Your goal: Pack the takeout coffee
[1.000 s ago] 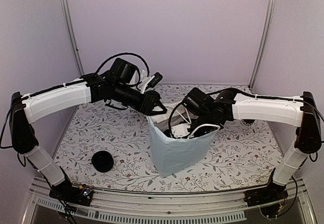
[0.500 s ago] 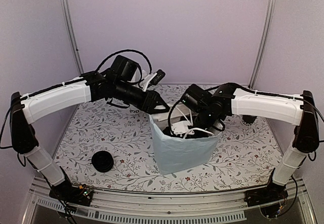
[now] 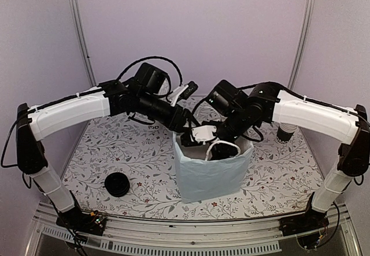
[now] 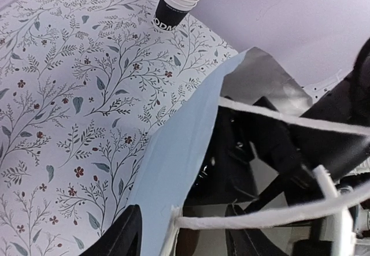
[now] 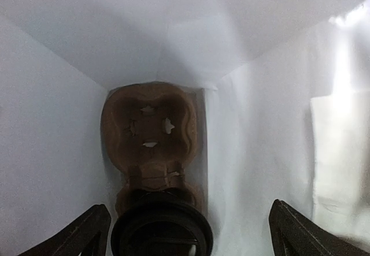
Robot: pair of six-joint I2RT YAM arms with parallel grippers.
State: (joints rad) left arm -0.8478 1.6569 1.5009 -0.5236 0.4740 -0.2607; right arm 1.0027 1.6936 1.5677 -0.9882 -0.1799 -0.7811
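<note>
The takeout coffee (image 5: 162, 231), a black cup with a black lid, stands in the near slot of a brown cardboard carrier (image 5: 151, 130) at the bottom of the pale blue paper bag (image 3: 209, 174). My right gripper (image 5: 188, 233) hangs open above it inside the bag's mouth (image 3: 222, 141), with its fingers wide apart and clear of the cup. My left gripper (image 4: 184, 233) is open and straddles the bag's left wall (image 4: 173, 152), one finger outside and one inside; it also shows in the top view (image 3: 188, 130). The cup is hidden in the top view.
A stack of unlidded black cups (image 4: 179, 3) stands near the back wall and shows behind the right arm (image 3: 284, 133). A low pile of black lids (image 3: 117, 184) lies at the front left. White rope handles (image 4: 272, 216) cross the bag's mouth.
The bag has gone from leaning to standing upright. My right arm has lifted higher in the bag's mouth. My left arm has shifted right to the bag's rim.
</note>
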